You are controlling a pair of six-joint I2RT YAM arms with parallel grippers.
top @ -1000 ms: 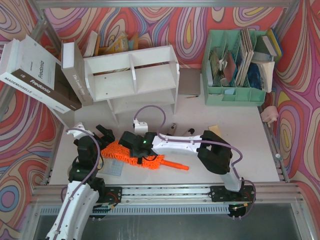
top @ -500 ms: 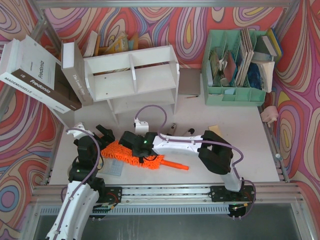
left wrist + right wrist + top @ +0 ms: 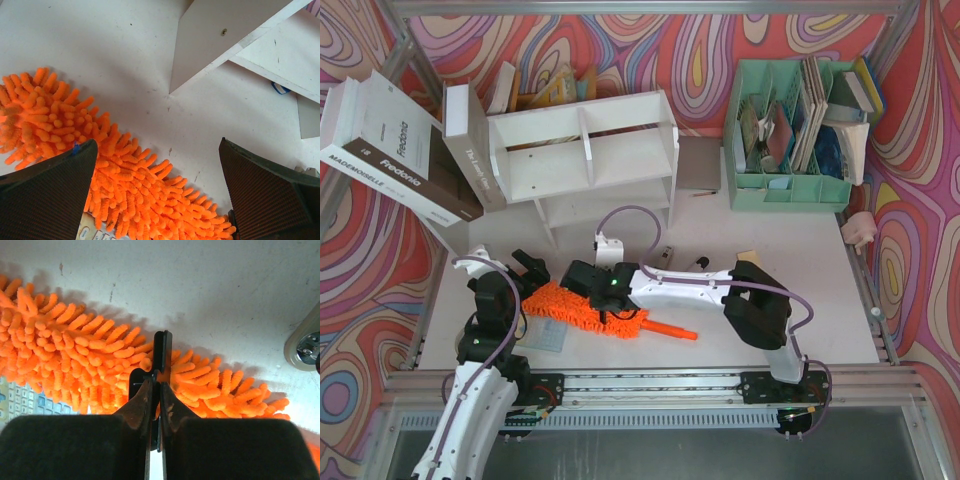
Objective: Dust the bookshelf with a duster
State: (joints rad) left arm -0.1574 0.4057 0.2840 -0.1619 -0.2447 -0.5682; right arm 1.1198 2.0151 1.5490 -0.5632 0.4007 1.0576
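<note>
The orange fluffy duster [image 3: 585,310] lies on the table in front of the white bookshelf [image 3: 585,150], its thin orange handle [image 3: 672,331] pointing right. My right gripper [image 3: 588,288] is down on the duster's middle. In the right wrist view its jaws [image 3: 160,390] are shut on a thin black strip amid the fluff [image 3: 75,355]. My left gripper [image 3: 525,272] is open over the duster's left end. In the left wrist view the fluff [image 3: 130,190] lies between its wide-apart fingers [image 3: 45,195], with the shelf's foot [image 3: 215,35] beyond.
A keypad-like card [image 3: 545,338] lies under the duster's near edge. Large books [image 3: 390,150] lean left of the shelf. A mint-green file organiser [image 3: 790,185] stands back right, and a grey pad [image 3: 700,165] lies beside the shelf. A small marker [image 3: 705,262] lies mid-table.
My right wrist has shifted slightly to the right over the duster. The duster has barely moved. The left arm is still.
</note>
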